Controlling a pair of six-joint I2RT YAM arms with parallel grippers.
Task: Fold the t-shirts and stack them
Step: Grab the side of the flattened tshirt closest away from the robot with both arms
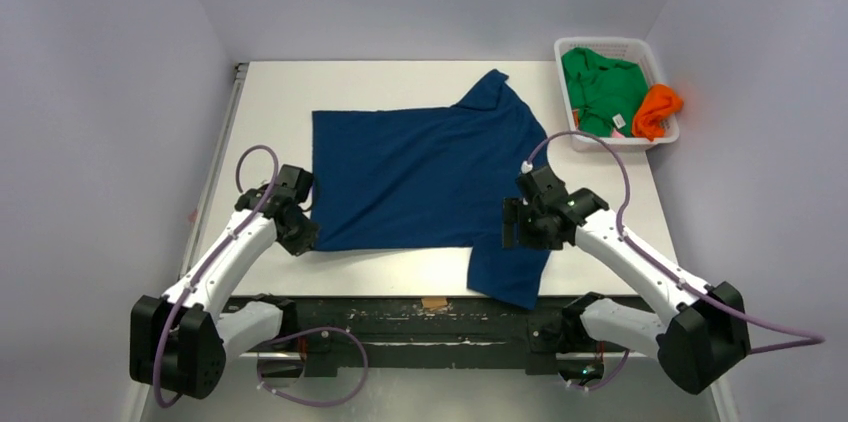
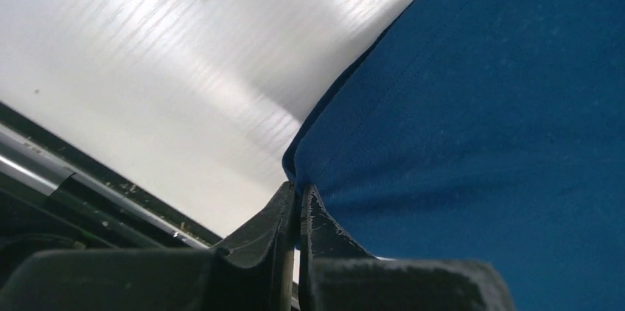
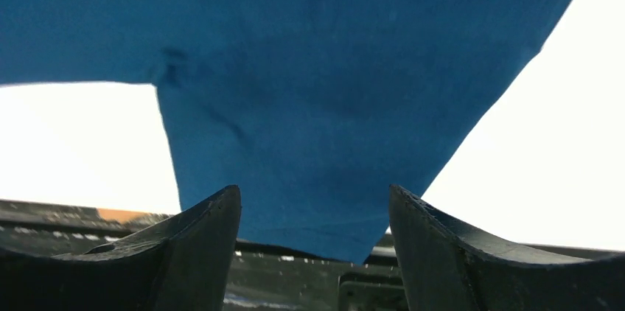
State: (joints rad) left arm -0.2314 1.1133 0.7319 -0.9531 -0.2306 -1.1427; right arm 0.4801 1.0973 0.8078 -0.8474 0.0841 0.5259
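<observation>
L pincer nipped shut on corner of blue shirt, cloth spreading ahead & right of it. R pincer wide open, sleeve just ahead, ungripped. Risk: L holds only hem edge, could slip; one-sided pull skews shirt. Far beyond R: green shirt & orange shirt in basket. White tag on green unreadable

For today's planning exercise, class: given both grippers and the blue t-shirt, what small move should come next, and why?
Probably the right gripper should lower and close on the near sleeve of the dark blue t-shirt. Its jaws stand open over that sleeve, while the left gripper is already shut on the shirt's near corner.
</observation>
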